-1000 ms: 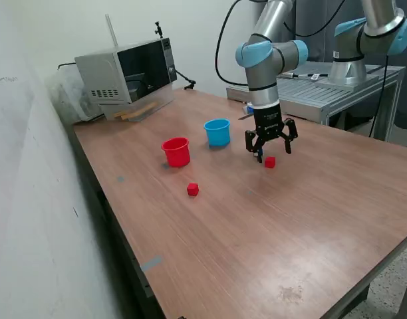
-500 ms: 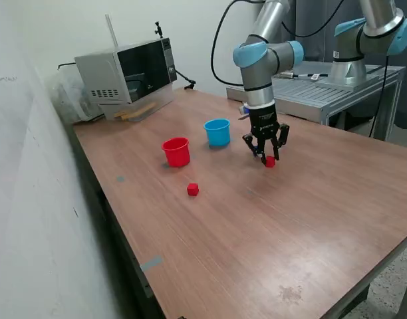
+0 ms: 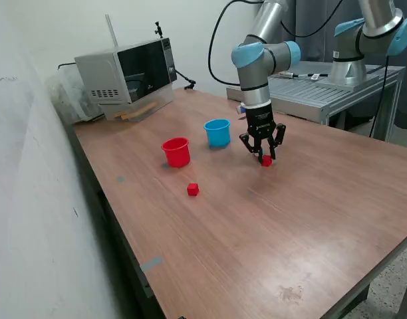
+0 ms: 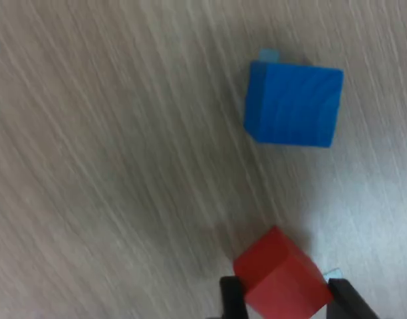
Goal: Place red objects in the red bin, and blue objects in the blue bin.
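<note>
So far neither the round red plastic cup [image 3: 176, 151] nor the light blue plastic cup [image 3: 217, 131] visibly holds anything. The two-finger gripper [image 3: 263, 156] clamps one small red cube [image 4: 282, 278] at the wooden table [image 3: 310, 219]. Another red cube [image 3: 193, 189] lies apart, and a dark blue cube [image 4: 294, 104] sits near the gripper.

The wooden worktop [image 3: 310, 219] carries a microwave [image 3: 127, 74], red cup [image 3: 176, 151], blue cup [image 3: 217, 131], two red cubes [image 3: 193, 189] and a blue cube [image 4: 294, 104].

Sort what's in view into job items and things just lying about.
Job: red cube between the gripper fingers, second red cube, blue cube, red cup, blue cup.
Lying about: microwave, second robot arm.
</note>
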{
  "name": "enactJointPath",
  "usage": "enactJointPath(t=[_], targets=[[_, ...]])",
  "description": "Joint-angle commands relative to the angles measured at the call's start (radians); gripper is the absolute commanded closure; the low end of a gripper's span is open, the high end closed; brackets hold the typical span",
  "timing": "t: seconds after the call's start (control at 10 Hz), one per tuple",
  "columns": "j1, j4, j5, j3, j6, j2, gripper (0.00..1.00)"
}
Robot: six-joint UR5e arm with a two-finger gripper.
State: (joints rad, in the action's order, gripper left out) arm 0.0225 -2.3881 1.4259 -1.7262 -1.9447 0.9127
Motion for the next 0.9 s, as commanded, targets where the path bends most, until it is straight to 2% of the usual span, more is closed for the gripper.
enactJointPath(t=[0.0, 0.3, 0.4, 0.8], targets=[[0.008, 0.003, 0.010, 0.019, -0.005, 0.000, 1.00], [0.027, 0.013, 0.008, 0.088, -0.058, 0.038, 1.00], [0.037, 0.015, 0.017, 0.129, -0.089, 0.046, 1.00], [0.085, 0.017, 0.109, 0.270, -0.281, 0.037, 1.00]])
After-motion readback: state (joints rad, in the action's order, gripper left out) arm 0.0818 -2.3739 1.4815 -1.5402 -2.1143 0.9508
